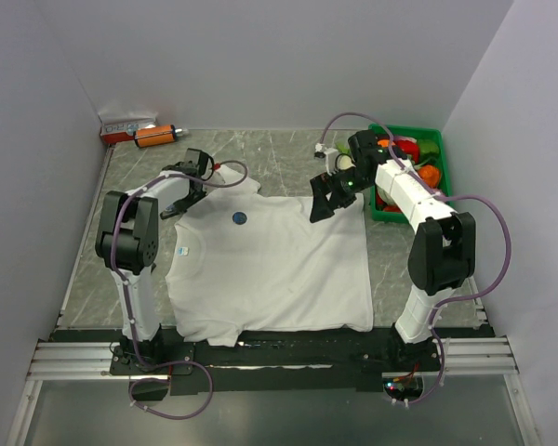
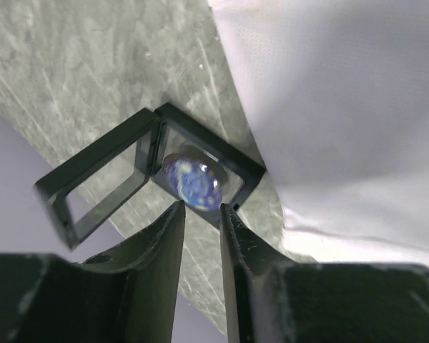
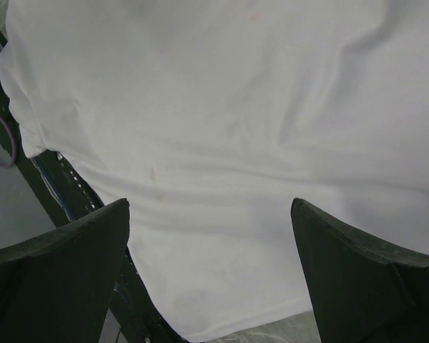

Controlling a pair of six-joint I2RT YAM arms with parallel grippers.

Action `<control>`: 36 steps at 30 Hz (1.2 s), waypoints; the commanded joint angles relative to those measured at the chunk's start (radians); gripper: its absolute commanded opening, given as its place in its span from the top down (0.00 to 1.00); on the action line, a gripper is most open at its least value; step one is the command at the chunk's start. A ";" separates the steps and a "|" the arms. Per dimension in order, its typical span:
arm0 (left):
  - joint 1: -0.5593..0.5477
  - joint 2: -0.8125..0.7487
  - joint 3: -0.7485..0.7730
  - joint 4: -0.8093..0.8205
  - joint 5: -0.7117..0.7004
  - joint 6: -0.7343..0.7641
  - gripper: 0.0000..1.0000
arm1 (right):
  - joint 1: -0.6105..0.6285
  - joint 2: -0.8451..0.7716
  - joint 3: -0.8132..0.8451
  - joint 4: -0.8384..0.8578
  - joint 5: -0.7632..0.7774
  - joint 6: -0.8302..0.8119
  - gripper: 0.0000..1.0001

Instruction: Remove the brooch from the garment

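We see brooch [image 1: 240, 218] on T-shirt [image 1: 279, 269] right of part-open, empty left gripper [image 2: 202, 207], nearer than wide-open right gripper [image 3: 209, 207]; round, no long axis.

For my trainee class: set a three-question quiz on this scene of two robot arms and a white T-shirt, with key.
1. True or false: the small round dark-blue brooch lies on the large white cloth T-shirt.
2. Which has its jaws wide apart above the shirt? A) right gripper B) a human hand C) a suction cup
3. Fill in: the left gripper points its tips at hinged black square ____.
Key: 1 true; 2 A; 3 frames.
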 commanded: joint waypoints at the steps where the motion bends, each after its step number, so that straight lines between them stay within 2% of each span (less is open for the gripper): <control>1: -0.026 -0.106 0.041 -0.039 0.040 -0.088 0.67 | 0.008 -0.057 0.018 -0.015 -0.025 -0.026 0.00; 3: -0.042 -0.129 0.058 -0.081 0.080 -0.126 0.67 | 0.011 -0.055 0.018 -0.020 -0.017 -0.044 0.00; 5: -0.058 -0.182 0.070 -0.105 0.235 -0.214 0.66 | 0.031 -0.060 0.003 -0.017 0.029 -0.077 0.00; 7: -0.060 -0.224 0.055 -0.102 0.414 -0.328 0.66 | 0.066 -0.078 -0.037 0.009 0.191 -0.136 0.00; 9: -0.062 -0.236 0.039 -0.099 0.520 -0.384 0.66 | 0.128 -0.164 -0.188 0.125 0.314 -0.274 0.00; 11: -0.060 -0.241 0.018 -0.087 0.622 -0.471 0.66 | 0.156 -0.273 -0.367 0.210 0.351 -0.396 0.00; 14: -0.058 -0.245 0.001 -0.041 0.759 -0.533 0.67 | 0.192 -0.342 -0.492 0.258 0.379 -0.466 0.00; 17: -0.058 -0.198 0.042 -0.030 0.853 -0.597 0.66 | 0.194 -0.358 -0.537 0.255 0.380 -0.452 0.00; 23: -0.058 -0.060 0.120 -0.023 0.948 -0.721 0.65 | 0.196 -0.359 -0.516 0.241 0.365 -0.371 0.00; 27: -0.048 -0.003 0.144 -0.021 1.002 -0.740 0.64 | 0.194 -0.370 -0.499 0.226 0.351 -0.342 0.00; 30: -0.037 0.019 0.141 -0.004 1.011 -0.760 0.56 | 0.196 -0.378 -0.494 0.213 0.353 -0.335 0.00; 36: -0.020 0.043 0.154 0.003 0.975 -0.766 0.55 | 0.196 -0.368 -0.483 0.200 0.351 -0.342 0.00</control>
